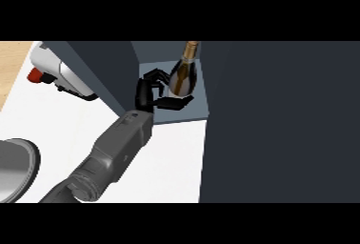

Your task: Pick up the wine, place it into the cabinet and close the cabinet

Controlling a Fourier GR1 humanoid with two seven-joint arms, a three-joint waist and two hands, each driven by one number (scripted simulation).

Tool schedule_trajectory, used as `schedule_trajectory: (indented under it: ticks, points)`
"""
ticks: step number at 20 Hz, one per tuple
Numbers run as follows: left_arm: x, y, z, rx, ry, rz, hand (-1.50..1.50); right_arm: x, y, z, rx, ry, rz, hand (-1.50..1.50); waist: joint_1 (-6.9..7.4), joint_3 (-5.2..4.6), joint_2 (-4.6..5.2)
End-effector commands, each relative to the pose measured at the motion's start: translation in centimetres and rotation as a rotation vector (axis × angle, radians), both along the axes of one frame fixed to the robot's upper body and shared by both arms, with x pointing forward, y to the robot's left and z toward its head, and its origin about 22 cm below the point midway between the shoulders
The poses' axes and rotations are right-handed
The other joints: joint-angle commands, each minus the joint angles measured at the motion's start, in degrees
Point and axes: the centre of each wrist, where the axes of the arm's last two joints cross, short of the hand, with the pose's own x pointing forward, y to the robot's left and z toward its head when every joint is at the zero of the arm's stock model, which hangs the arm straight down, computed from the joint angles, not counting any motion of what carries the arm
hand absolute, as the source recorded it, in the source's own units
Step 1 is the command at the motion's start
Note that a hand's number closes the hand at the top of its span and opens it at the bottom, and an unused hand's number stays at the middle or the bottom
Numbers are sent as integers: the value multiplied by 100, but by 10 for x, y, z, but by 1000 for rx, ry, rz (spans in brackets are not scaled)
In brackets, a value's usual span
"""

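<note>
Head view of the counter. The wine bottle [184, 71] stands upright on the grey-blue cabinet shelf [190, 113], inside the open compartment, its gold-foiled neck pointing toward the back wall. One hand [156, 93] reaches into the compartment on a grey forearm [112, 152]; whether it is the left or the right hand cannot be told. Its black fingers [155, 76] sit left of the bottle and its thumb [174, 101] curls under the bottle's base, so the hand holds the bottle. Right of the bottle stands a tall dark cabinet panel [281, 124]. Left of the bottle, well apart, a white appliance with a red knob [56, 71] sits on the white counter [63, 119], and a grey round rim [17, 167] shows at the view's left edge.
</note>
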Motion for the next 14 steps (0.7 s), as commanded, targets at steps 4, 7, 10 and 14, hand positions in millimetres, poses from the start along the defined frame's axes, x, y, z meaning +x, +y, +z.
schedule_trajectory:
  ticks: [4, 7, 10, 14]
  points:
    - [11, -2, 15, 6, -32, 23, 150, 4, -5, 2, -1, -11, 2, -150, -51, 4, 30]
    - [18, -4, 25, -10, -26, 2, 150, -7, 5, 7, 4, -19, -23, -150, -17, -2, 10]
    - [24, -9, 38, 0, -17, 9, 150, -3, 5, -1, -4, 4, 2, -150, -76, 4, 29]
    - [31, 4, 44, 43, -40, 15, 150, -1, 4, 2, 22, -3, 3, -150, -1, 3, 36]
